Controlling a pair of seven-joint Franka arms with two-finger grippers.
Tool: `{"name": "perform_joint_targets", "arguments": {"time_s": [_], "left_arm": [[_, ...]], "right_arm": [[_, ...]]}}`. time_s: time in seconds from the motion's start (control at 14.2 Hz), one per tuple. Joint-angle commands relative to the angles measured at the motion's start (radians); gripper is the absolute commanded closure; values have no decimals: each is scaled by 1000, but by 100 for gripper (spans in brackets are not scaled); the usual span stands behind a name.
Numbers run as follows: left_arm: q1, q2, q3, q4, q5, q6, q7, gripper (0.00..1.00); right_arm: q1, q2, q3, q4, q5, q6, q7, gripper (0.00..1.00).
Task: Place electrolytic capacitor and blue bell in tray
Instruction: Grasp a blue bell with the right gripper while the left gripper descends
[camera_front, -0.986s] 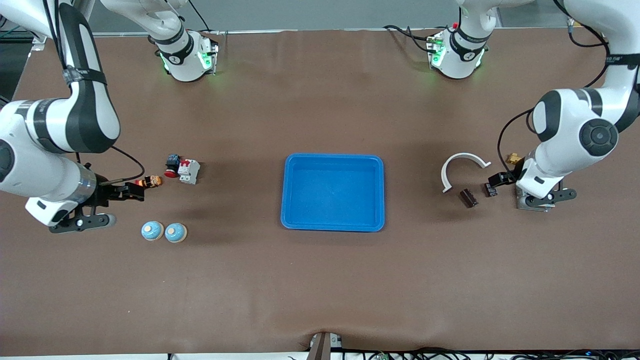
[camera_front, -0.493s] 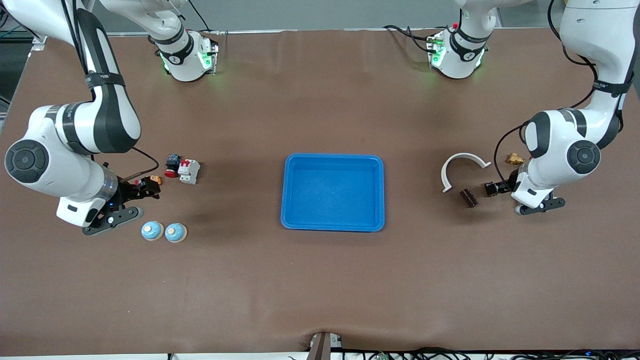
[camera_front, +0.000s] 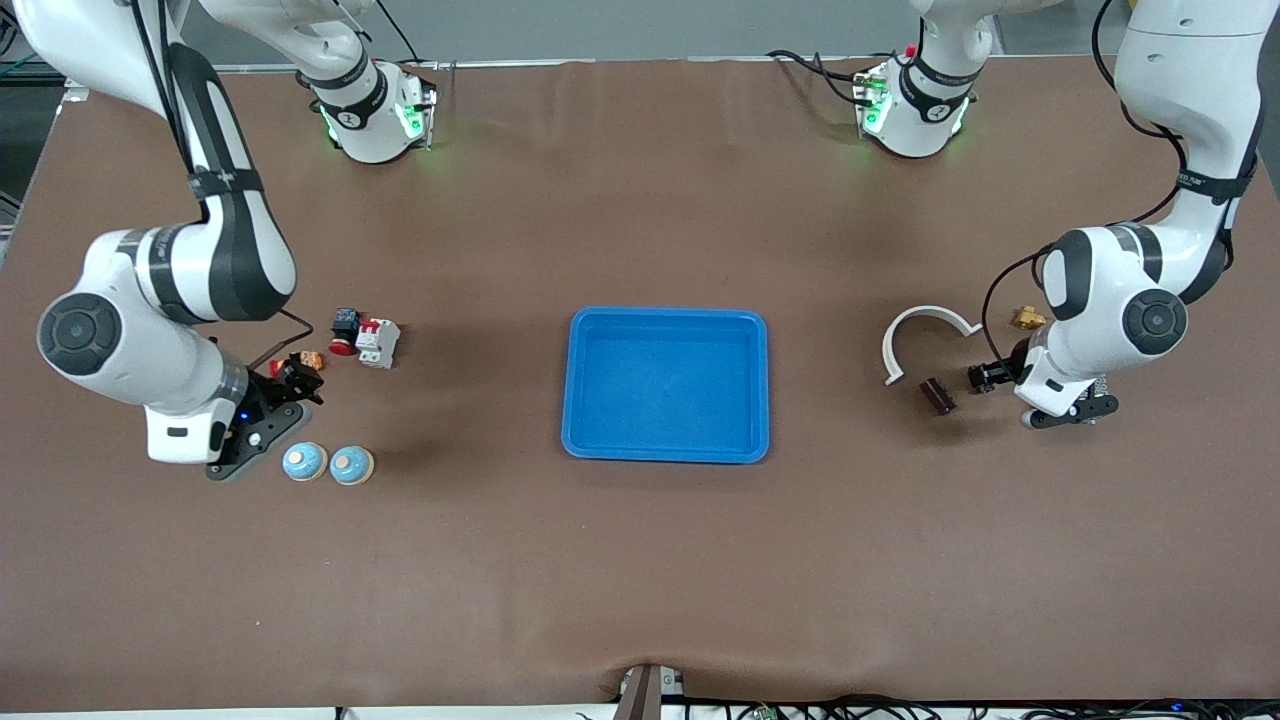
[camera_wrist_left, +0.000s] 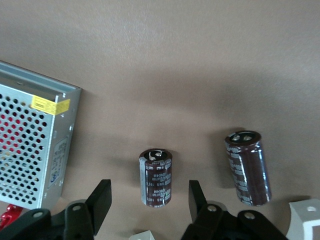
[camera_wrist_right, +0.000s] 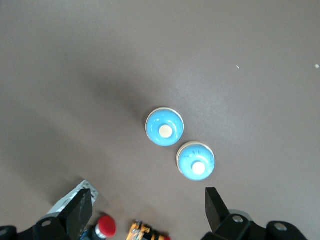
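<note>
The blue tray (camera_front: 665, 385) sits in the middle of the brown desk (camera_front: 640, 560), nothing in it. Toward the left arm's end, the left gripper (camera_front: 985, 376) is low over one dark capacitor (camera_wrist_left: 155, 177), jaws spread wide with the part lying between them — not touching either finger in the left wrist view. A second capacitor (camera_wrist_left: 248, 167) lies just beside it, toward the tray, seen in the front view as a small dark cylinder (camera_front: 937, 394). A white curved clip (camera_front: 925, 335) lies near them, farther from the front camera, and a small brass piece (camera_front: 1026, 319) sits by the left arm. The left wrist view also catches a perforated metal box (camera_wrist_left: 31, 150) near the capacitors. At the right arm's end, the right gripper (camera_front: 290, 378) hangs with jaws spread and empty. Two blue bells (camera_front: 304, 461) (camera_front: 351, 465) stand side by side, almost touching, nearer the front camera than the gripper — the right wrist view shows both from above (camera_wrist_right: 164, 126) (camera_wrist_right: 195, 161). Farther from the camera sit a red-capped button switch (camera_front: 343, 332), a white breaker (camera_front: 378, 342) and a small orange part (camera_front: 311, 359).
</note>
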Motion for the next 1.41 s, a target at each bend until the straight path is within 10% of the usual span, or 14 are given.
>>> {"name": "perform_joint_targets", "arguments": {"time_s": [0.0, 0.42, 0.78, 1.34], "left_arm": [[10, 18, -8, -10, 7, 33, 3, 32], [10, 47, -8, -6, 7, 35, 3, 45], [6, 47, -8, 2, 9, 33, 3, 100], [3, -59, -80, 89, 6, -98, -26, 100]], "right_arm": [[-6, 44, 2, 1, 2, 50, -84, 0], [-10, 101, 2, -27, 5, 164, -173, 0], [-12, 156, 2, -25, 60, 222, -288, 0], [-15, 205, 2, -30, 66, 282, -334, 0]]}}
